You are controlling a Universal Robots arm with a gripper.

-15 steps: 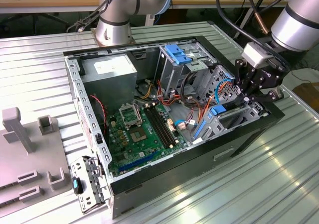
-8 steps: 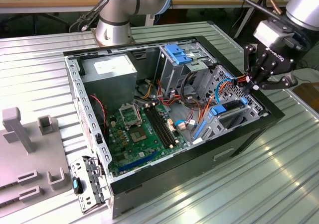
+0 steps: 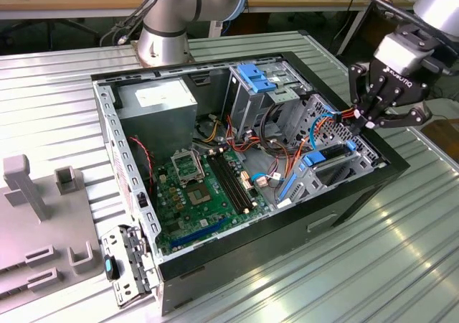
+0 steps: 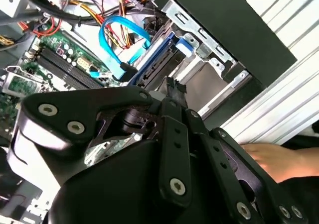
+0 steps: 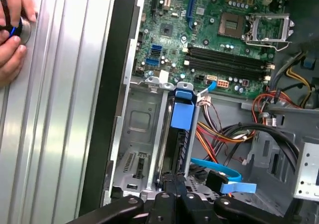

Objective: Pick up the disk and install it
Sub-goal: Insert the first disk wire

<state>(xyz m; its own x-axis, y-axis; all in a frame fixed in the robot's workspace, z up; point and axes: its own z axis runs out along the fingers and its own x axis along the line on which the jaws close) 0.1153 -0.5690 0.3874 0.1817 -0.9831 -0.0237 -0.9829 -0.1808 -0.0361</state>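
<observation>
**Ops:** So, where is the disk (image 5: 180,117) sitting?

**Me:** From my end it stands on edge in the drive cage (image 5: 137,129) at the corner of the computer case (image 3: 251,251), on the exterior view's right. Its blue carrier is uppermost, beside the motherboard (image 5: 219,30).

**Ops:** And the gripper?

**Me:** I see the gripper (image 3: 366,118) just above that cage, fingertips drawn together with nothing between them that I can make out. In both wrist views it points at the carrier's top edge. Whether it touches, I can't tell.

**Ops:** Anything else?

**Me:** A person's hand (image 5: 12,30) is on the ribbed metal table (image 3: 344,280), apart from the cage.
</observation>
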